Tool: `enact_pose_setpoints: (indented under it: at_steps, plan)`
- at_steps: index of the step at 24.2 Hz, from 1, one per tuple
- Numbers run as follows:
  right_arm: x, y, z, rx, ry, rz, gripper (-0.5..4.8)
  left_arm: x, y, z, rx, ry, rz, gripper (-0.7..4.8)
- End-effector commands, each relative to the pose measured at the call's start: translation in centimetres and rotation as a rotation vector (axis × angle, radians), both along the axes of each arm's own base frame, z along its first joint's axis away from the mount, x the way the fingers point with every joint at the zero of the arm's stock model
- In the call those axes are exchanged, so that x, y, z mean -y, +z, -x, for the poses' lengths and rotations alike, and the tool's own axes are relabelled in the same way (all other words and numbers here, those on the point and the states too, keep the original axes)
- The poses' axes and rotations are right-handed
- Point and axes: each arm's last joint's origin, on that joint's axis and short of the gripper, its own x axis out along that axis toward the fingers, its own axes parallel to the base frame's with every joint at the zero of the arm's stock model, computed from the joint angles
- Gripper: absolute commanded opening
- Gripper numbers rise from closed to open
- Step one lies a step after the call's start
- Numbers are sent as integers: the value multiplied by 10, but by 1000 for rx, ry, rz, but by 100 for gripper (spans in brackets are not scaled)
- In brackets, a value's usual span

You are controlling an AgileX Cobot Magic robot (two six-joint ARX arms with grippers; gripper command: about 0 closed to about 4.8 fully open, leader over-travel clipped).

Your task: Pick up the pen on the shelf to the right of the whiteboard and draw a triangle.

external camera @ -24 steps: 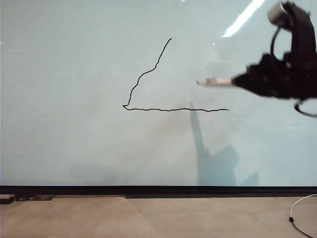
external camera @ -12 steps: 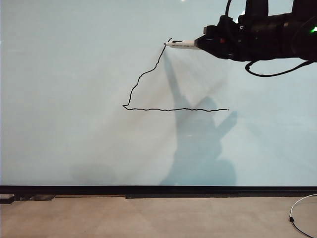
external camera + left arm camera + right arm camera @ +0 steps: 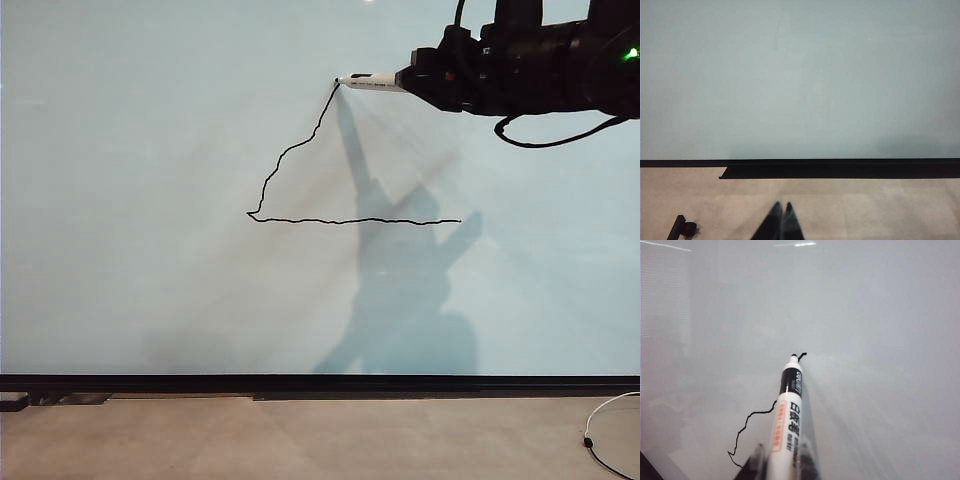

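Observation:
My right gripper (image 3: 410,78) (image 3: 782,460) reaches in from the upper right, shut on the white pen (image 3: 370,81) (image 3: 786,420). The pen lies level, its dark tip at the top end of the drawn slanted line. On the whiteboard (image 3: 150,150) (image 3: 880,340) (image 3: 800,75) the black triangle (image 3: 300,170) (image 3: 747,422) shows a wobbly left side and a bottom line; no right side is drawn. My left gripper (image 3: 782,206) is shut and empty, low over the beige surface below the board. The shelf is out of view.
A thin black rail (image 3: 320,383) (image 3: 840,167) runs along the board's bottom edge. A white cable with a black bead (image 3: 600,440) lies on the beige floor at lower right. A small black bracket (image 3: 682,227) sits near the left gripper.
The right arm rose from mid-height to the top of the slanted line, carrying the pen up and left. In the last half second it barely shifted. No new line appeared.

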Motion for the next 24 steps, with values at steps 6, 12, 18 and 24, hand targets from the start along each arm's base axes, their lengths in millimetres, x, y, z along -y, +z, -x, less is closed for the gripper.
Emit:
enact_pose_setpoints:
  at_steps: [6, 12, 18, 24]
  plan:
    - [1, 2, -1, 6, -48, 3, -5, 0, 2, 0, 15, -5, 0, -5]
    - [1, -2, -2, -15, -54, 28, -5, 0, 2, 0, 15, -5, 0, -5]
    - [2, -5, -2, -27, -83, 38, -5, 0, 2, 0, 15, -5, -1, -5]
    - [3, -6, -1, -26, -103, 47, -5, 0, 2, 0, 15, -4, -1, -5]
